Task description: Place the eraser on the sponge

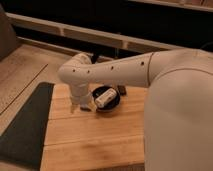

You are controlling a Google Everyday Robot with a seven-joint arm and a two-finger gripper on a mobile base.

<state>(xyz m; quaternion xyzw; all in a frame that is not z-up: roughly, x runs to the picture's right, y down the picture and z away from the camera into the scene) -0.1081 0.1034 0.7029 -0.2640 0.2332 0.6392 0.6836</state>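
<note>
**Arm's blocking most of the action**

The gripper [76, 105] hangs well above the wooden table [90, 142], left of the black bowl [113, 102]. It's part open; can't tell if it's holding anything. The sponge [86, 106] barely peeks out beside it. The eraser [121, 90] sits by the bowl's far right rim, a small dark blur.

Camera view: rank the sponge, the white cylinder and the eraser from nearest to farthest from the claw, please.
The claw hangs well above the table's far left part.
1. sponge: right beside the claw, on the bowl's side.
2. white cylinder: lying inside the black bowl.
3. eraser: on the table past the bowl's far right edge.
</note>
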